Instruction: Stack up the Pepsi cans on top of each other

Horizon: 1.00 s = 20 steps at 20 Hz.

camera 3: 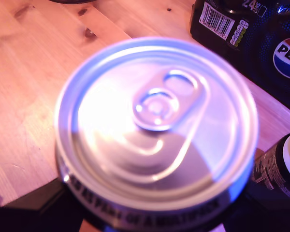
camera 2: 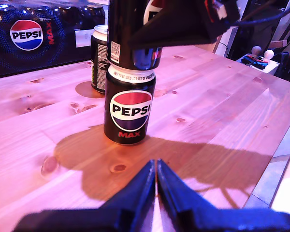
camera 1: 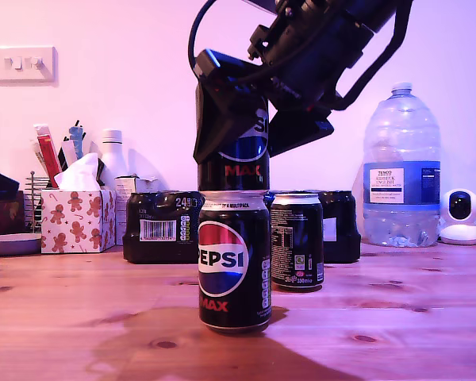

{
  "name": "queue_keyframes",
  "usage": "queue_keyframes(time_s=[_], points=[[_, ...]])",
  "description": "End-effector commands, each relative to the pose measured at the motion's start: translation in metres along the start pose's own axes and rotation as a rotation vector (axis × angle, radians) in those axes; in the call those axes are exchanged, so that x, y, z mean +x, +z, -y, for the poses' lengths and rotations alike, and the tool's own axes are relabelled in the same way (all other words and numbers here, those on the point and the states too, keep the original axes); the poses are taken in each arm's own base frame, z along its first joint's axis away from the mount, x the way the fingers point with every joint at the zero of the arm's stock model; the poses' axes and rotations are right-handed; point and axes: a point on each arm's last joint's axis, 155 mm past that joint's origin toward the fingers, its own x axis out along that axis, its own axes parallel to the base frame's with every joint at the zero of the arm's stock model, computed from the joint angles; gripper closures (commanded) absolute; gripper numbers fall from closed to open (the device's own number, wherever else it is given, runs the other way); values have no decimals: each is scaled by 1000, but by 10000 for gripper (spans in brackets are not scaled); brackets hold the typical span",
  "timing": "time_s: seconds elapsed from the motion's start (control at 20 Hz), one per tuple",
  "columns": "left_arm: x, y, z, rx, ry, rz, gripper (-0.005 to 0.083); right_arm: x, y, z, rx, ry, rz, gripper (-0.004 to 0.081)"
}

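Black can [camera 1: 239,155], clamped in my second gripper [camera 1: 236,119], sits atop another can [camera 1: 234,262]. A third can [camera 1: 296,240] and multipack [camera 1: 160,226] stand behind. My first gripper [camera 2: 155,180] is closed, empty.

Your wooden worktop [camera 1: 397,317] carries 2 Pepsi cans [camera 1: 235,262] [camera 1: 297,240], a multipack [camera 1: 160,226], a water bottle [camera 1: 401,171] and a tissue box [camera 1: 78,220].

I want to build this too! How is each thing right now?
top Pepsi can: gripped, upright on bottom Pepsi can
bottom Pepsi can: upright, underneath
third Pepsi can: upright, apart, behind
my second gripper: shut on top Pepsi can
my first gripper: shut, empty
water bottle: upright, capped
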Motion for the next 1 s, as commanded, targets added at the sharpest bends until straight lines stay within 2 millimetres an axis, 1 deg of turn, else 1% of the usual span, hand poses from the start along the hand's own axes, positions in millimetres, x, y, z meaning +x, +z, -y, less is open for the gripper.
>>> queue_keyframes(time_s=[0.0,0.55,0.65,0.95], points=[[2,-9,-1,-9,0,-25,793,-6,20,0,-1,0,50,114],[2,-9,-1,-9,1,-25,793,-23,38,-1,2,8,110,114],[2,-9,-1,-9,1,-25,793,-26,41,-4,4,23,121,114],[2,-9,-1,-9,1,-25,793,-40,61,-4,23,30,169,114]])
